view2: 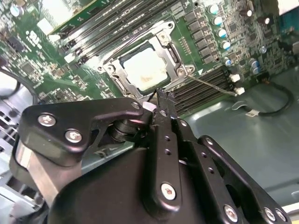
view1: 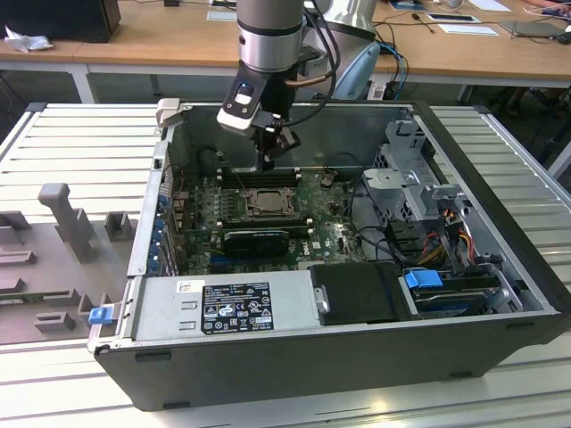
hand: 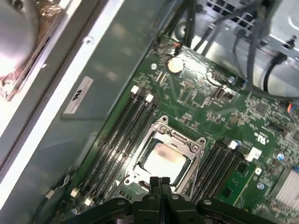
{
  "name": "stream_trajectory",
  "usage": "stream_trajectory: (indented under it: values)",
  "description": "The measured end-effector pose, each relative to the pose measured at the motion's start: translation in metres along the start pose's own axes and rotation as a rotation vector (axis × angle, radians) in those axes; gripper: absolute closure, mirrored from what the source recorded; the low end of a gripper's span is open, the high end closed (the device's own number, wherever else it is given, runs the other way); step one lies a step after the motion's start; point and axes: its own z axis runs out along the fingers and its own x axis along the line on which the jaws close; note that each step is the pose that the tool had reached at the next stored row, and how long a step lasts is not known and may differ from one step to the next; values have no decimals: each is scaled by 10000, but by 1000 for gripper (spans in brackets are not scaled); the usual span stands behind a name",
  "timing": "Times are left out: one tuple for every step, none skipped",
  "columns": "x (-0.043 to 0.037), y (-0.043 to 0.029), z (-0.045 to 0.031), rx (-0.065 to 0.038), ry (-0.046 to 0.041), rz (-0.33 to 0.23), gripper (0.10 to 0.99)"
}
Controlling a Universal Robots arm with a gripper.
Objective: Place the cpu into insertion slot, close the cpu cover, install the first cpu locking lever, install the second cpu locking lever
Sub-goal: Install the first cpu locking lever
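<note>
Inside the open computer case (view1: 357, 361), the gripper (view1: 266, 162) hangs just above one edge of the insertion slot (view1: 267, 203), fingers (hand: 155, 183) pressed together on nothing. The cpu (hand: 163, 157) lies seated in the slot, with the cpu cover (hand: 176, 135) lowered flat around it.

Wooden desks (view1: 169, 40) behind; ribbed metal worktable (view1: 80, 134) underneath.

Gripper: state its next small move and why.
Probably shift the shut gripper toward the thin lever beside the cover and press it down. The cpu already lies under the flat cover, yet that lever angles out over the memory slots, seemingly unlatched.
</note>
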Motion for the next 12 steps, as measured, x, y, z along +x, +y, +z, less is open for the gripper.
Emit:
stream_trajectory:
  values:
    - [0,0,0,5,6,-145,980]
    - [0,0,0,11,14,-359,980]
    - [0,0,0,18,21,-565,980]
    - [0,0,0,24,28,-741,980]
    - [0,0,0,28,33,-863,980]
    - [0,0,0,32,39,-1006,980]
    - [0,0,-1,35,41,-1094,980]
    - [0,0,-1,38,45,-1191,980]
    - [0,0,0,42,51,-1335,980]
    - [0,0,0,47,57,-1486,980]
    - [0,0,0,50,61,-1585,980]
    - [0,0,0,54,65,-1696,980]
